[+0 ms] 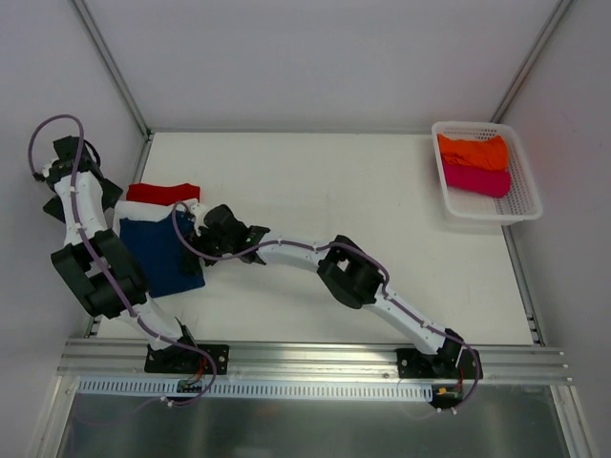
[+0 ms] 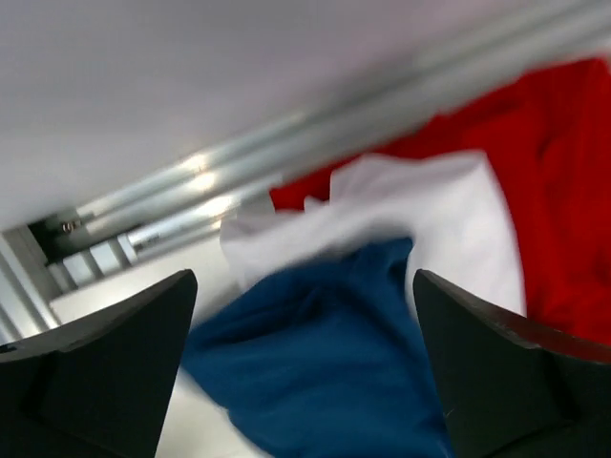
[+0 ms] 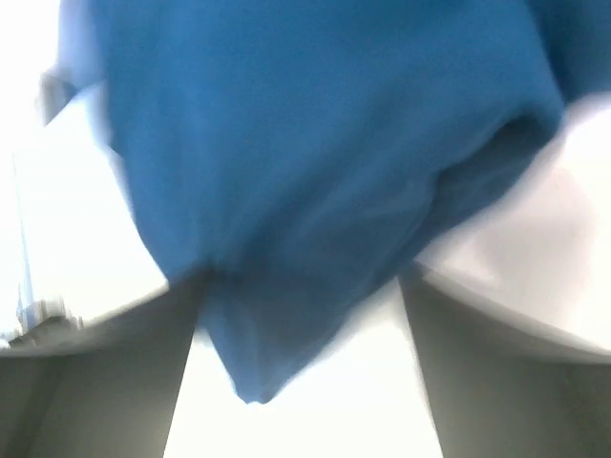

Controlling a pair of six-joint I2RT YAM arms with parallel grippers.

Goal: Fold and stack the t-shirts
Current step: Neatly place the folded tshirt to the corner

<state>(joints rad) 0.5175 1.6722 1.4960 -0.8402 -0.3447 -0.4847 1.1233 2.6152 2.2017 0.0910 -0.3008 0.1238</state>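
Note:
A folded navy blue t-shirt (image 1: pixel 158 253) lies on top of a white t-shirt (image 1: pixel 127 211) and a red t-shirt (image 1: pixel 163 192) at the table's left. My right gripper (image 1: pixel 194 221) is open over the blue shirt's near right corner. In the right wrist view a blue corner (image 3: pixel 277 315) lies between the spread fingers (image 3: pixel 115 382), unpinched. My left gripper (image 1: pixel 57 198) is open and empty at the stack's left edge. Its view shows the blue shirt (image 2: pixel 315 353), white shirt (image 2: pixel 430 219) and red shirt (image 2: pixel 563 191). An orange t-shirt (image 1: pixel 473 151) and a magenta t-shirt (image 1: pixel 475 178) lie in the basket.
A white mesh basket (image 1: pixel 528 196) stands at the far right of the table. A metal frame rail (image 1: pixel 143 157) runs along the table's left edge, close behind the left arm. The aluminium base rail (image 1: pixel 315 361) crosses the near edge.

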